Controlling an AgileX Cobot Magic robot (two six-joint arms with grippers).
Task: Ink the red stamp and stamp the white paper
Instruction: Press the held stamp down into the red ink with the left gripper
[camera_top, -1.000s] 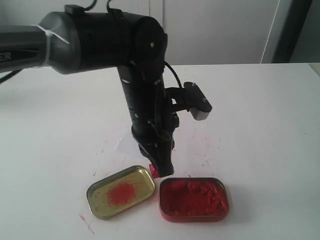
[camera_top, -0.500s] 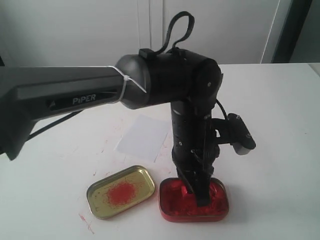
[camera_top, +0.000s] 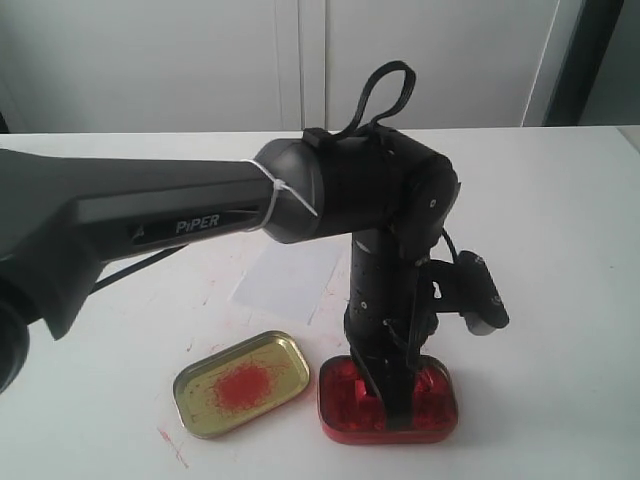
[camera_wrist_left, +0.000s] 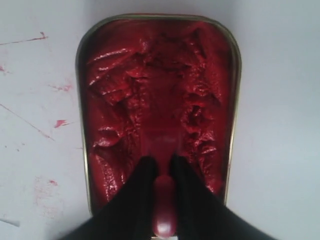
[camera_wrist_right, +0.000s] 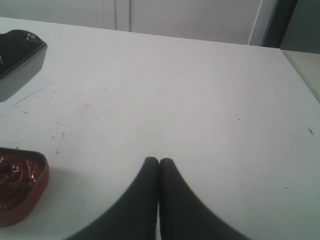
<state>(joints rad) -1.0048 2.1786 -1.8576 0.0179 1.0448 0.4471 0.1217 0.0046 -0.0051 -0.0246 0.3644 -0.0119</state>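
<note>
My left gripper (camera_wrist_left: 160, 161) is shut on the red stamp (camera_wrist_left: 163, 197), whose square face (camera_wrist_left: 161, 141) presses into the red paste. The paste fills the red rectangular tin (camera_wrist_left: 159, 95), which stands at the front of the table (camera_top: 385, 425). In the exterior view my left gripper (camera_top: 385, 395) reaches straight down into that tin and partly hides the stamp. The white paper (camera_top: 290, 275) lies flat behind the tins, partly covered by the arm. My right gripper (camera_wrist_right: 159, 161) hovers over bare table with its fingers pressed together and nothing between them.
A gold-coloured tin lid (camera_top: 242, 383) with a red smear lies just left of the paste tin. Red specks and streaks mark the white tabletop (camera_top: 560, 250). In the right wrist view a corner of the tin (camera_wrist_right: 20, 182) and the left arm's camera housing (camera_wrist_right: 17, 57) show.
My left arm swung right from beside the lid to above the paste tin, then dropped lower, pushing the stamp into the paste.
</note>
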